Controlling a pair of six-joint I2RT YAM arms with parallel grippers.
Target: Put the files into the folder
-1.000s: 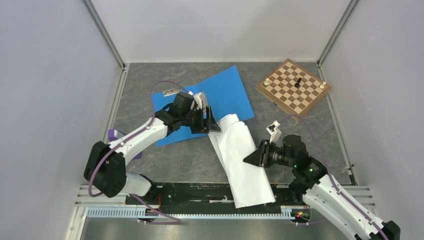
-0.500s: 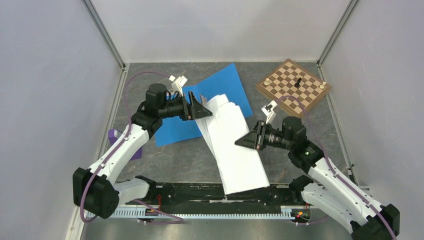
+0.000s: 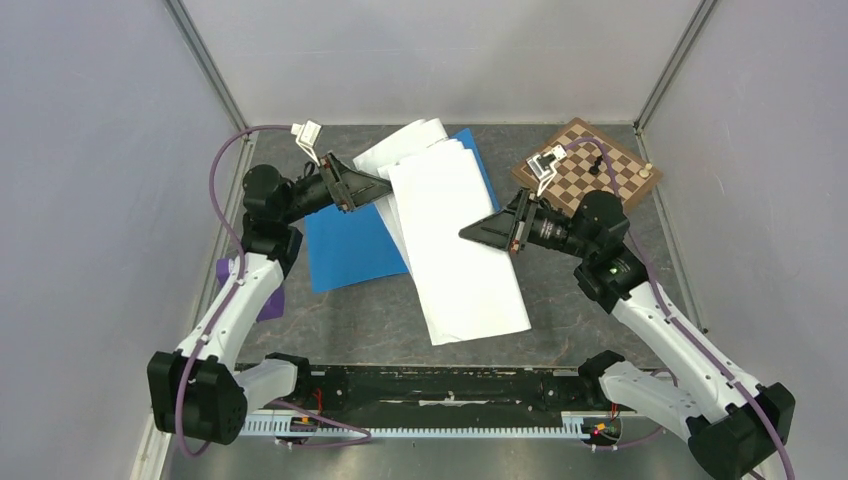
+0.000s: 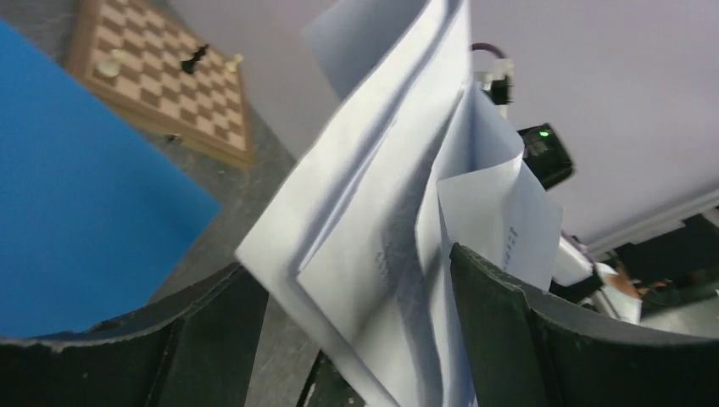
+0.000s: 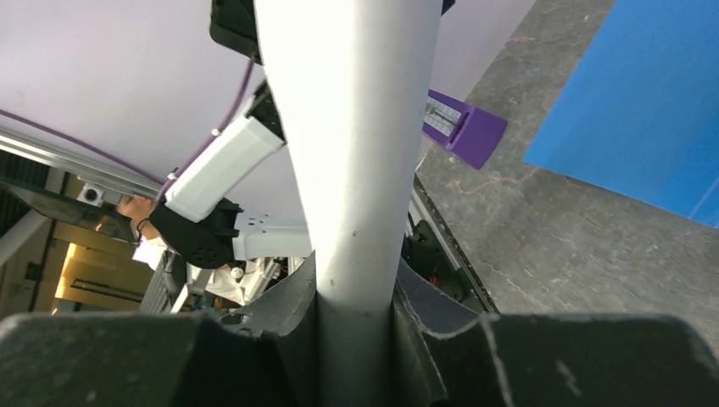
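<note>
The files (image 3: 450, 250) are a loose stack of white sheets held up off the table, slanting over the right part of the blue folder (image 3: 345, 245). My right gripper (image 3: 468, 234) is shut on their right edge, and the sheets (image 5: 356, 127) rise straight from its jaws (image 5: 356, 297). My left gripper (image 3: 378, 188) is at their upper left. Its jaws stand wide apart (image 4: 356, 339), with fanned sheets (image 4: 381, 212) lying loosely between them. The folder lies flat and open on the table, and it also shows in the left wrist view (image 4: 76, 195) and the right wrist view (image 5: 644, 110).
A wooden chessboard (image 3: 585, 175) with a few pieces lies at the back right, just behind my right wrist. A purple object (image 3: 228, 272) lies left of the folder beside my left arm. Walls close in the back and both sides.
Both grippers have risen and moved toward the back. The files came up off the table's front edge and now hang over the folder, fanned out at their far end.
</note>
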